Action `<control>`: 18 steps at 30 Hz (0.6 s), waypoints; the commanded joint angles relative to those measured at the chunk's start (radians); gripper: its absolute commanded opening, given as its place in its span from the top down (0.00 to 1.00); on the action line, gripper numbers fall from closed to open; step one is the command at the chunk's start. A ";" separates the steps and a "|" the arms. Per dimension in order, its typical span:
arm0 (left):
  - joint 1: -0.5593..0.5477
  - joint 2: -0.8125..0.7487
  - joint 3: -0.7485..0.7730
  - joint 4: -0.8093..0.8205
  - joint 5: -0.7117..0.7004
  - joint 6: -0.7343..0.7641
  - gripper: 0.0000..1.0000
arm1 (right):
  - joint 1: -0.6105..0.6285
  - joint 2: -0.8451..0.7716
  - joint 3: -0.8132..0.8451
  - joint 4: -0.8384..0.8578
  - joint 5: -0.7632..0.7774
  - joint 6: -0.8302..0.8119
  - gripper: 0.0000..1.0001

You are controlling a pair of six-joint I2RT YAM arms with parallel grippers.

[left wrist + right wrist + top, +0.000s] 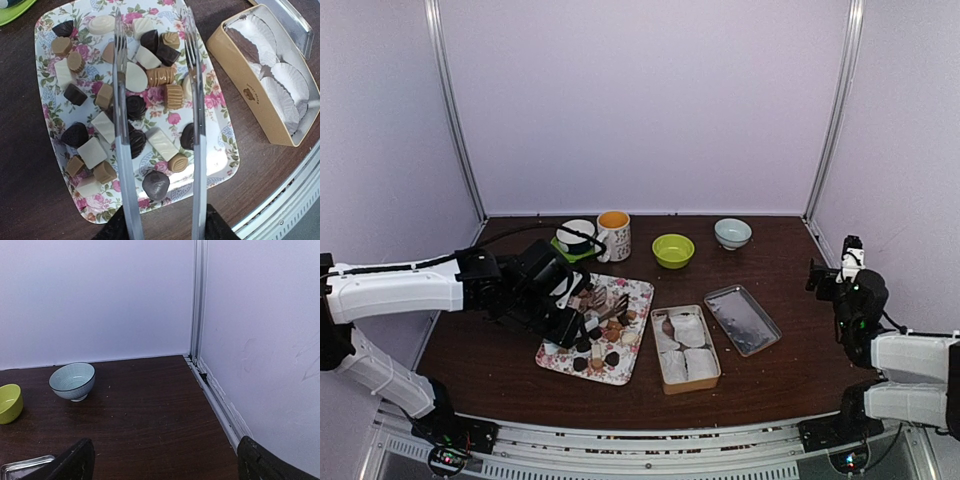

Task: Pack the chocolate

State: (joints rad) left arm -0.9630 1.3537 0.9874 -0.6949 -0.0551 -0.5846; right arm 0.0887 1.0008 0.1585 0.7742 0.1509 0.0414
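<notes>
Above the floral tray [215,125], left of centre, our left gripper [563,322] clamps the metal tongs [120,125], whose prongs stand wide and empty over the chocolates [161,76]. Our right gripper [160,462] hangs at the right edge, jaws spread, holding nothing. We fear a smooth piece squirting from the tines, or neighbours knocked off the tray. The tan tin [240,75], just right, bears a small emblem; we cannot read its lettering.

Left arm [400,285]: white link shells, black joint housings, thin black cable running along the top. Right arm [910,365]: same white shells, black wrist block with small green lights. Right gripper [165,457]: matte black fingers.
</notes>
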 commanded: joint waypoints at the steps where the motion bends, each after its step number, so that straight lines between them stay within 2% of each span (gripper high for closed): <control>1: 0.000 0.041 0.025 0.015 0.018 0.028 0.53 | -0.010 0.081 0.028 0.146 -0.071 -0.024 0.00; 7: 0.001 0.112 0.090 -0.031 0.020 0.039 0.54 | -0.015 0.174 0.057 0.196 -0.067 -0.039 0.00; 13: 0.001 0.155 0.138 -0.076 0.013 0.045 0.54 | -0.020 0.302 0.045 0.354 -0.093 -0.048 0.00; 18: 0.001 0.158 0.166 -0.116 0.016 0.046 0.55 | -0.019 0.352 0.048 0.389 -0.046 -0.030 0.00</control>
State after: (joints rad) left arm -0.9630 1.5127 1.1099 -0.7799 -0.0437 -0.5545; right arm 0.0765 1.3369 0.1993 1.0813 0.0837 0.0059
